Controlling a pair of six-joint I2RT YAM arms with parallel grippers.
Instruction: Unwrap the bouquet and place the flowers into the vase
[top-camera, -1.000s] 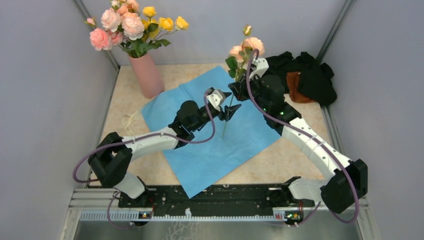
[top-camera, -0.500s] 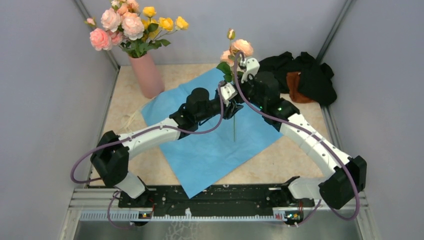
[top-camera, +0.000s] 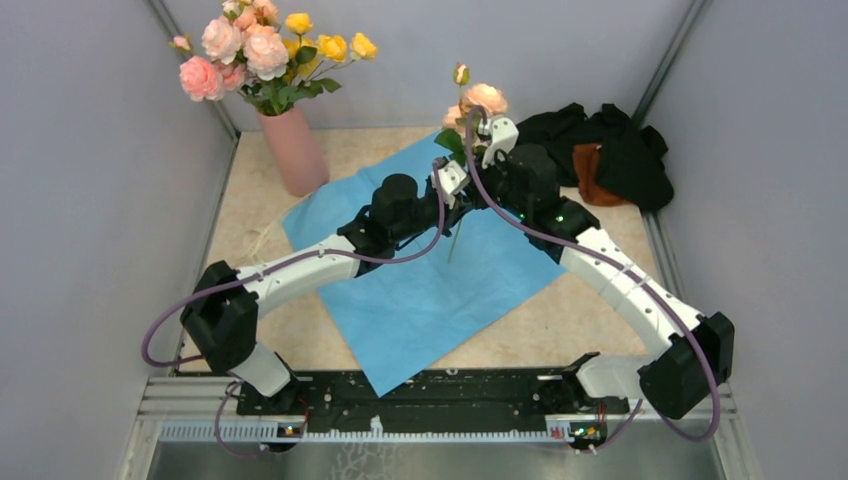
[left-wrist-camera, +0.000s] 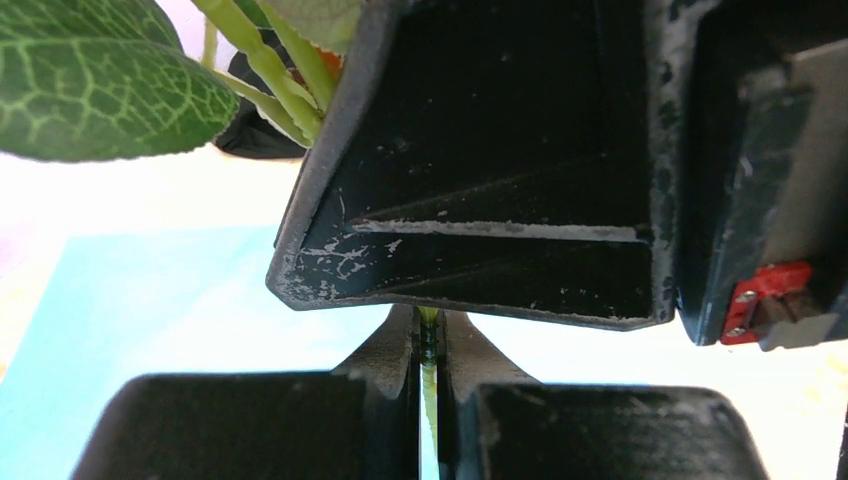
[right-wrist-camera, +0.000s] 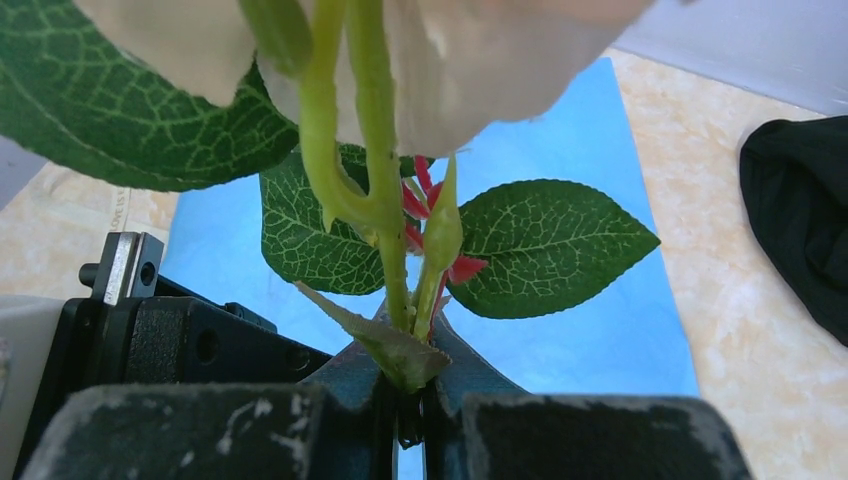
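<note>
The salmon-pink vase (top-camera: 292, 150) stands at the back left with several pink and yellow flowers (top-camera: 262, 50) in it. The bouquet's blue wrapping paper (top-camera: 420, 300) lies spread flat on the table. Above it a stem with peach blooms (top-camera: 483, 98) and a small bud (top-camera: 461, 72) is held upright. My right gripper (top-camera: 474, 160) (right-wrist-camera: 408, 385) is shut on the green stem (right-wrist-camera: 385, 200) just under its leaves (right-wrist-camera: 550, 245). Directly below, my left gripper (top-camera: 455, 192) (left-wrist-camera: 428, 345) is shut on the same stem (left-wrist-camera: 429, 380). The stem's lower end (top-camera: 453, 243) hangs free.
A black and brown cloth heap (top-camera: 605, 150) lies at the back right. A cream ribbon (top-camera: 262, 238) lies on the table left of the paper. Grey walls close in both sides and the back. The two wrists nearly touch.
My left gripper moved slightly down to the hanging stem and shut on it below the right gripper. The right arm shifted the stem slightly left early on.
</note>
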